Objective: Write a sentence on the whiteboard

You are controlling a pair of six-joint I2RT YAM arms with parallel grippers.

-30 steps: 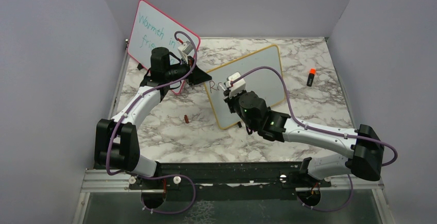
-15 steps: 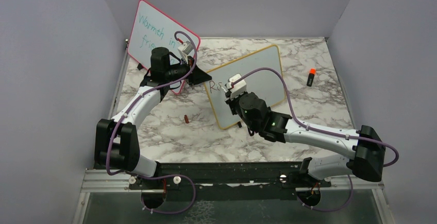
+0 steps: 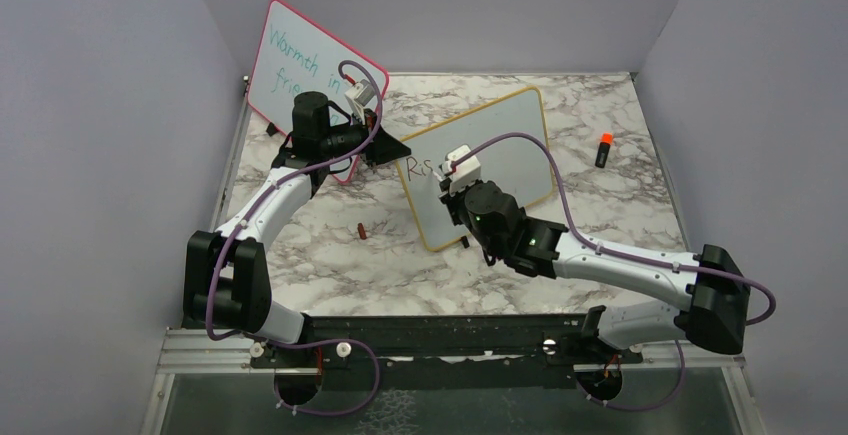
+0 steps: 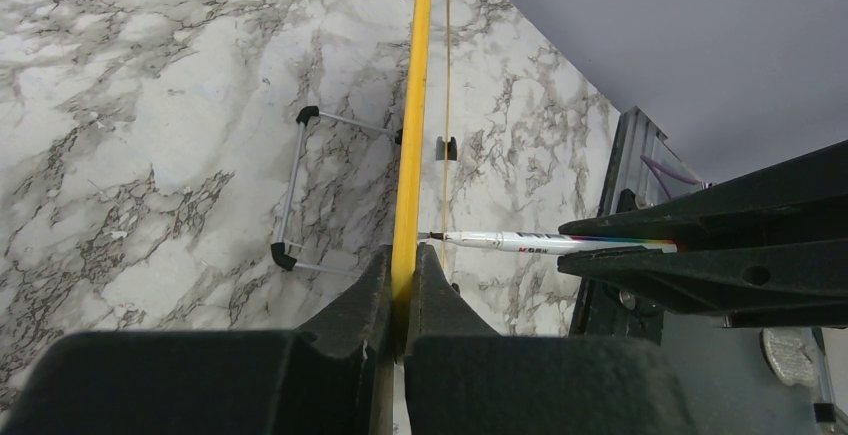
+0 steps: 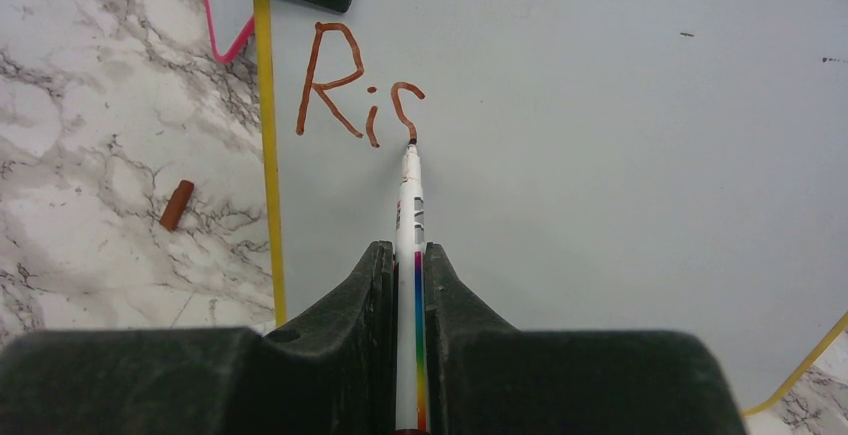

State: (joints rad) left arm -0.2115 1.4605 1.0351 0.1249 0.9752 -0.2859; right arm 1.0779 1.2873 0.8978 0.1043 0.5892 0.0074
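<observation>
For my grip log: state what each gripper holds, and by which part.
The left gripper is shut on the whiteboard, clamping its yellow frame edge. The right gripper is shut on the marker, gripping its barrel behind the tip.

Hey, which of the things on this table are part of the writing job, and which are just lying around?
In use: whiteboard, clamped by left gripper; marker, held by right gripper; sentence, begun "Ris".
Lying about: pink board, brown cap, orange-capped pen.

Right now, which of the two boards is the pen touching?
The yellow-framed whiteboard: the pen tip rests at its brown-red "Ris". The pink-framed board has teal writing.
</observation>
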